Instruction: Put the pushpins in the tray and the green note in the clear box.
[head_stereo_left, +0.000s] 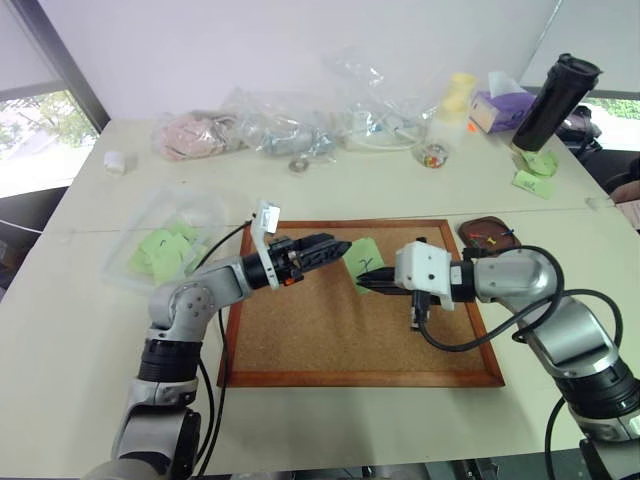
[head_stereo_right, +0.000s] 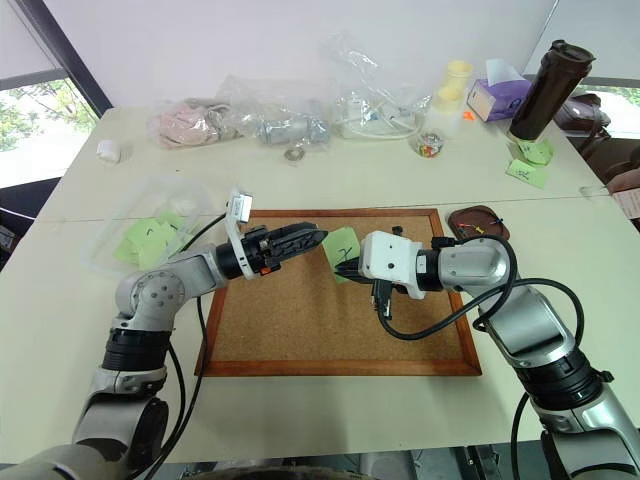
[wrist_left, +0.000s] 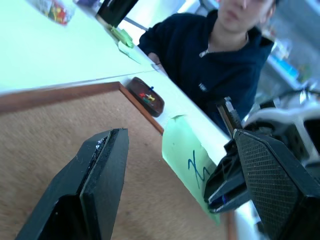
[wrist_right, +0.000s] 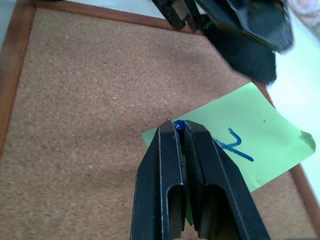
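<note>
**Two grippers meet over the cork board, green note pinched on the right**

I see my right gripper (wrist_right: 182, 131) closed on the near edge of the green note (head_stereo_left: 362, 260), holding the slip tilted up above the far middle of the cork board (head_stereo_left: 300, 340). A tiny blue speck sits right at its fingertips (pin or ink, I cannot tell). My left gripper (head_stereo_left: 335, 247) hovers just left of the note with its jaws spread apart, gripping nothing; in its wrist view the note stands between its fingers (wrist_left: 100, 175) without touching them.

I find the tray (head_stereo_left: 488, 233) just past the board's far right corner, with small coloured pins lying in it. The clear box (head_stereo_left: 165, 235) rests well to the left of the board, lime slips showing inside. A person (wrist_left: 220, 55) sits beyond the table's right side.
</note>
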